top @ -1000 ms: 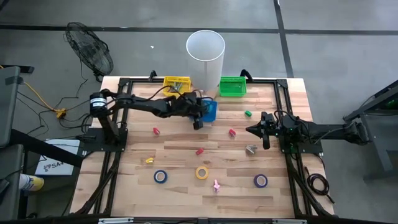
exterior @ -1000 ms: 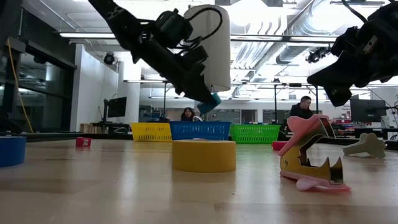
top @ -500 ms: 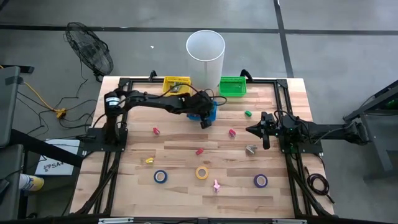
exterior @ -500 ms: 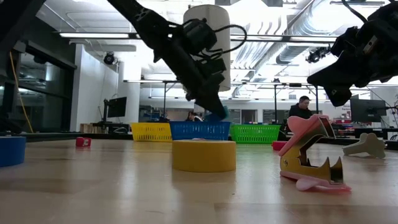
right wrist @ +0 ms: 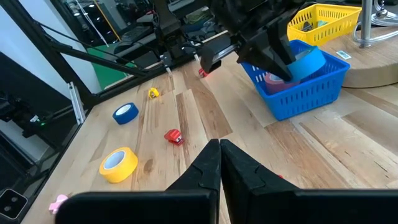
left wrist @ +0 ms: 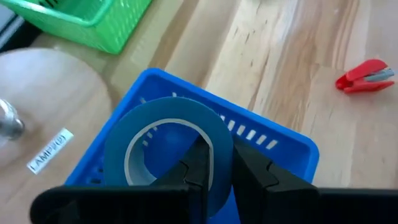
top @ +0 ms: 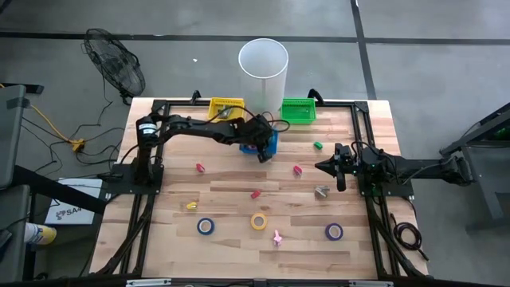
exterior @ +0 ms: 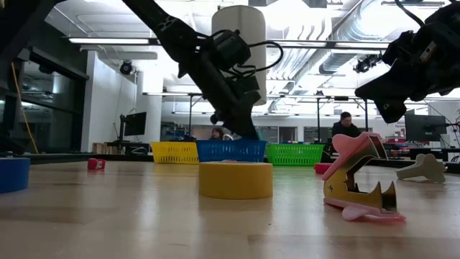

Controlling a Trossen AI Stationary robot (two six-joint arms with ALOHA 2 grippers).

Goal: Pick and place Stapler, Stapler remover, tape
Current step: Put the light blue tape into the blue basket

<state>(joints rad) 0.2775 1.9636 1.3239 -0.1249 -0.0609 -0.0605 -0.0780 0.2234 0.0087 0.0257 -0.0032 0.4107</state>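
- Blue tape roll (left wrist: 168, 146): pinched at its wall by the left gripper (left wrist: 214, 165) and held inside the blue basket (left wrist: 283, 149); a second ago it was carried clear above the table, just short of the basket, and has since been lowered in.
- Left gripper: fingers narrowly apart, clamped on the roll's wall; seen in the high view (top: 261, 146) over the basket at the table's far edge.
- Right gripper (right wrist: 219, 163): fingers pressed together, nothing held; unmoved since the earlier frames, hovering at the table's right side (top: 338, 169).
- Baskets, three counted in the low view: yellow (exterior: 175, 152), blue (exterior: 231, 150), green (exterior: 295, 154), in a row at the far edge.
- Loose tape rolls on the wooden table (top: 231, 239), three counted from above: blue (top: 205, 226), yellow (top: 259, 221), purple (top: 334, 231).
- Staple removers: one pink (exterior: 359, 180), lying near the low camera; one grey (top: 321, 191), just beside the right gripper.
- Small red items, three (top: 200, 167) (top: 256, 194) (top: 298, 170), one green (top: 317, 145), one yellow (top: 191, 206): too small to identify.
- Basket contents: a pinkish object under the roll in the right wrist view, not identifiable.
- White cylinder (top: 263, 60): standing behind the baskets.
- Person (exterior: 346, 124): in the room beyond, partly hidden.
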